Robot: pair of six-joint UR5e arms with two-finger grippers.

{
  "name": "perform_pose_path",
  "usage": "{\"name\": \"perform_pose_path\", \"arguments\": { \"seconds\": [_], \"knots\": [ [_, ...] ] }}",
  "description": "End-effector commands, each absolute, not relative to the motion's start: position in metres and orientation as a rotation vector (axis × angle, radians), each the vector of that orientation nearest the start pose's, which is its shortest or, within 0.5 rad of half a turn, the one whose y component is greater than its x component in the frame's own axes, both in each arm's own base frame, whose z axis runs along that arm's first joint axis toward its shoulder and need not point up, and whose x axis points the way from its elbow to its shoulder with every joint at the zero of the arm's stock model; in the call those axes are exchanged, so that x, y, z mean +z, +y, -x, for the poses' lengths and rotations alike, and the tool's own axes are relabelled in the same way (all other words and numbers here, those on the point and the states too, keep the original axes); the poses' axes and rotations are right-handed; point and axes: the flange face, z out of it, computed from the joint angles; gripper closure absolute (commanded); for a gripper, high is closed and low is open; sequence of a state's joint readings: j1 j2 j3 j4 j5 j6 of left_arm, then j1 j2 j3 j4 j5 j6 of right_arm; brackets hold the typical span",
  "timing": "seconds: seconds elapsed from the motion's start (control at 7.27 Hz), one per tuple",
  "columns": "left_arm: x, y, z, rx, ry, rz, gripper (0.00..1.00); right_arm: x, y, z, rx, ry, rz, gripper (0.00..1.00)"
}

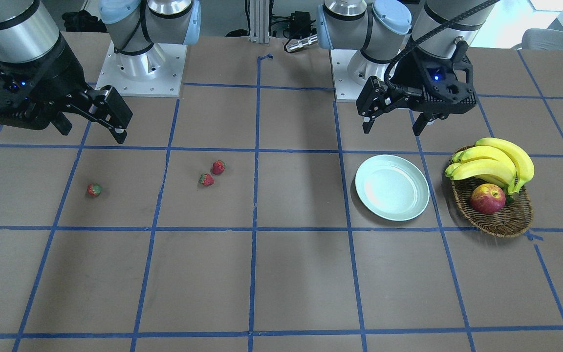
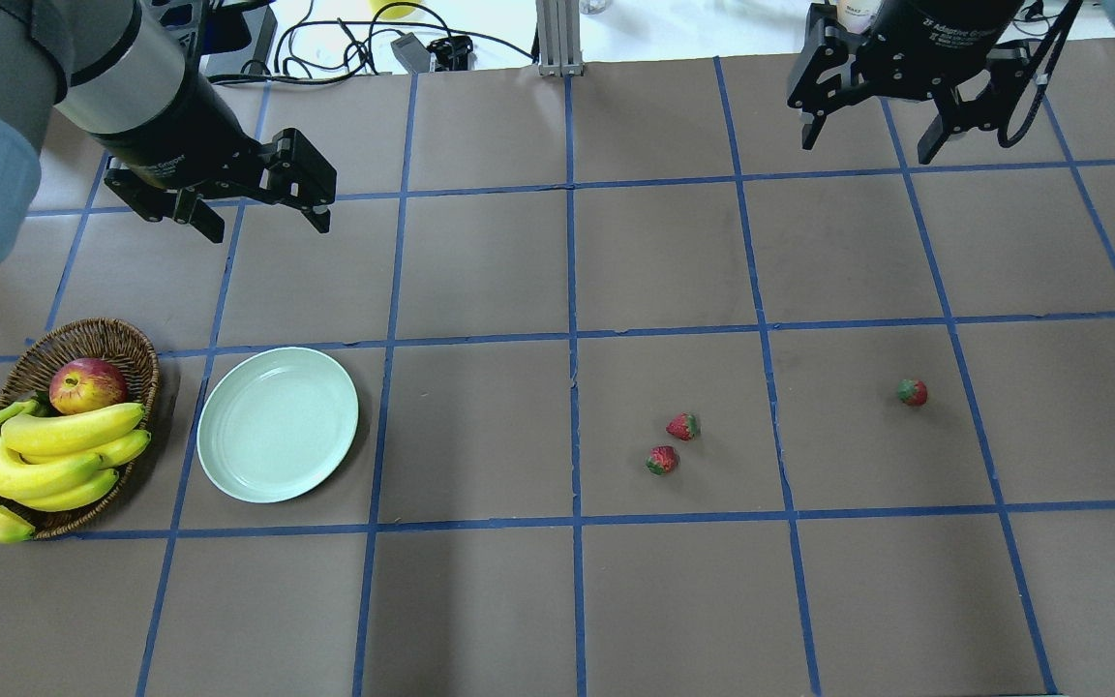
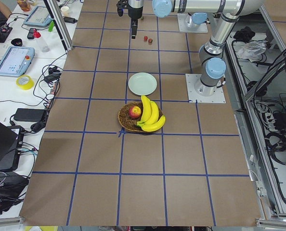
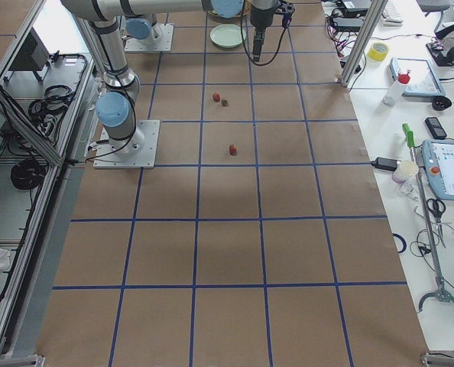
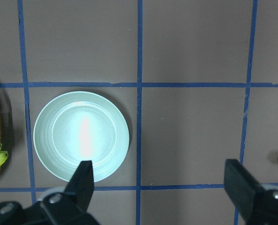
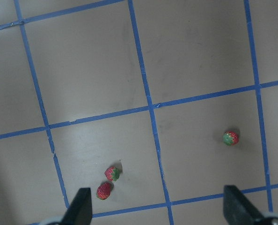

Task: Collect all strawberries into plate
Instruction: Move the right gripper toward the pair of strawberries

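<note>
Three small red strawberries lie on the brown table. Two lie close together (image 2: 683, 426) (image 2: 661, 460), and one lies alone further right (image 2: 913, 392); the right wrist view shows them too (image 6: 112, 173) (image 6: 104, 191) (image 6: 230, 138). The pale mint plate (image 2: 277, 424) is empty, next to the basket; it also shows in the left wrist view (image 5: 81, 136). My left gripper (image 2: 262, 218) hangs open and empty above the table behind the plate. My right gripper (image 2: 872, 145) hangs open and empty high above the far right, roughly over the strawberries.
A brown wicker basket (image 2: 122, 341) at the plate's left holds bananas (image 2: 45, 455) and a red-yellow apple (image 2: 86, 384). Blue tape lines grid the table. Cables and gear lie beyond the far edge.
</note>
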State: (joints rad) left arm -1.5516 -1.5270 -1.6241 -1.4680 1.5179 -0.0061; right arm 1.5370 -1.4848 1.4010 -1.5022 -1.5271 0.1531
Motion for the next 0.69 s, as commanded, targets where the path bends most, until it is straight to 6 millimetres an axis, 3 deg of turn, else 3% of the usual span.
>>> {"name": "perform_pose_path", "arguments": {
  "seconds": [0.0, 0.28, 0.55],
  "knots": [
    [0.492, -0.485, 0.130, -0.145, 3.191, 0.035, 0.00, 0.517, -0.533, -0.120, -0.010, 3.081, -0.291, 0.00],
    [0.492, -0.485, 0.130, -0.145, 3.191, 0.035, 0.00, 0.513, -0.538, -0.115, -0.012, 3.099, -0.288, 0.00],
    [0.492, -0.485, 0.130, -0.145, 3.191, 0.035, 0.00, 0.521, -0.536, -0.099, -0.016, 3.074, -0.333, 0.00]
  ]
}}
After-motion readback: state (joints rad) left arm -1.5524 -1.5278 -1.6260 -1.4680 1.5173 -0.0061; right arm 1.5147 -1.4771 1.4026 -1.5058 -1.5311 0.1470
